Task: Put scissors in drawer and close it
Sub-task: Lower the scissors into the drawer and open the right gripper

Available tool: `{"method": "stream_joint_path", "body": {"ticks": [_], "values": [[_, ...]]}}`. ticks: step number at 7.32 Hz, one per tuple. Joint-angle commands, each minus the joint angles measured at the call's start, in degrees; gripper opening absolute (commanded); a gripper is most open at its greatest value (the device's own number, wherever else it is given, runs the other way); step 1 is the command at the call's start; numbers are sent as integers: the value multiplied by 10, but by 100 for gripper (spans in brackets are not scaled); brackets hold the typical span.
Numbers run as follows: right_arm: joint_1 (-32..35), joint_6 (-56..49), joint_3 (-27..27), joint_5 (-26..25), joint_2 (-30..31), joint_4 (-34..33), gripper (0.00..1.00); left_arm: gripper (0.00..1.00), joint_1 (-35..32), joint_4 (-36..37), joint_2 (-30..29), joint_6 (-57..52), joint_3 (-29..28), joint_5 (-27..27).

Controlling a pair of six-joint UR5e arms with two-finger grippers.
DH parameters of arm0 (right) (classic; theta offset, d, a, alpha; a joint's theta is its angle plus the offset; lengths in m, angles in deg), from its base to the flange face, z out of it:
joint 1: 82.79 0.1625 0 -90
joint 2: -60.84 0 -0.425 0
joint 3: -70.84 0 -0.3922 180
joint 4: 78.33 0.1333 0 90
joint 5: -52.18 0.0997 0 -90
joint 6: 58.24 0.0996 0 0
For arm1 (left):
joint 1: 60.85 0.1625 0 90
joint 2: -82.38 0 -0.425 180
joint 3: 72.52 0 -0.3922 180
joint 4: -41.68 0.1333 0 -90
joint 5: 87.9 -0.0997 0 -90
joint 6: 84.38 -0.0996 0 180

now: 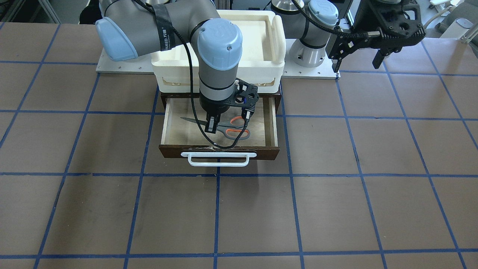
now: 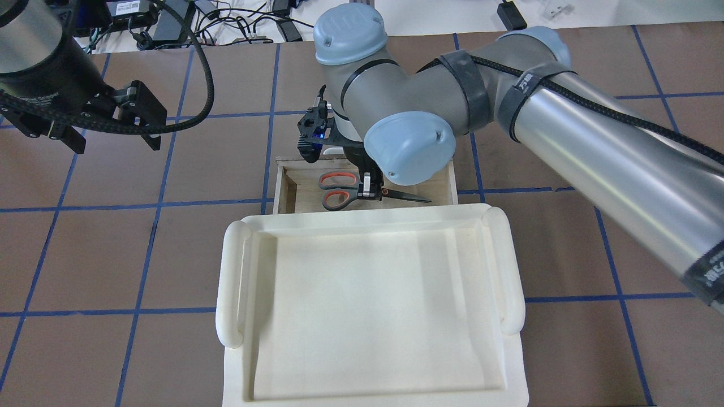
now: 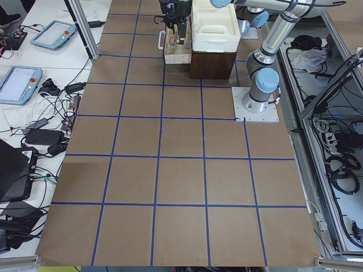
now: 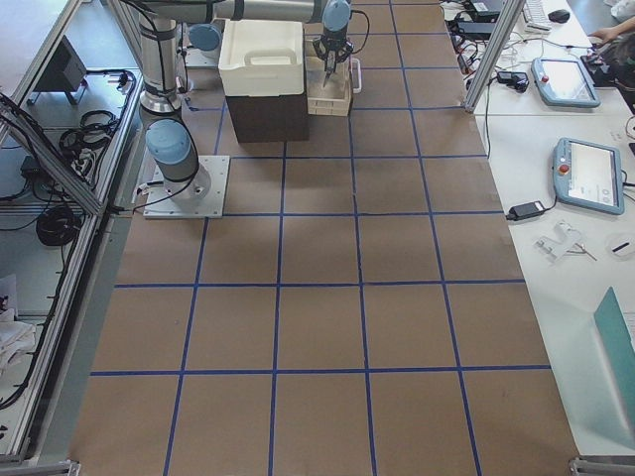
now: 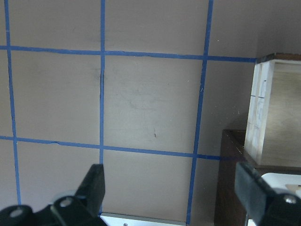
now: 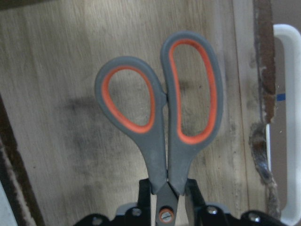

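Front-facing: the drawer (image 1: 275,127) stands open under the white tray (image 1: 274,41). The scissors (image 1: 226,130) are inside it, blades toward view left, loops toward view right. The right gripper (image 1: 211,126) points straight down into the drawer onto the scissors' middle. A black cable (image 1: 224,147) sags over the drawer front. The bar handle (image 1: 218,159) is unblocked, with open counter (image 1: 112,209) before it. The left gripper (image 1: 357,59) hangs high and well apart, jaws wide.

Overhead: the tray's rim (image 2: 235,282) hides the drawer's rear, and the right wrist covers part of the rest. The scissors (image 2: 339,198) are near the tray's edge.

Side views: too small to tell.

Left wrist: the left gripper (image 5: 174,188) has its jaws wide over bare counter.

Right wrist: the jaws are narrow, pinching the scissors (image 6: 164,117) at the pivot, with the larger loop just beside the drawer front. I cannot tell whether the scissors touch the floor.
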Motion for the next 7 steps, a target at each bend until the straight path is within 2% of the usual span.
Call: {"method": "stream_joint_path", "body": {"ticks": [1, 2, 3, 5, 7], "values": [[0, -6, -16, 0, 1, -20, 25, 100, 0, 0, 0, 0, 0, 0], [0, -5, -16, 1, 4, -27, 78, 100, 0, 0, 0, 0, 0, 0], [-1, 0, -14, 9, 8, -29, 100, 100, 0, 0, 0, 0, 0, 0], [-7, 35, -9, 8, 26, -35, 100, 100, 0, 0, 0, 0, 0, 0], [-28, 264, -9, 9, 58, -36, 100, 100, -1, 1, -1, 3, 1, 0]]}}
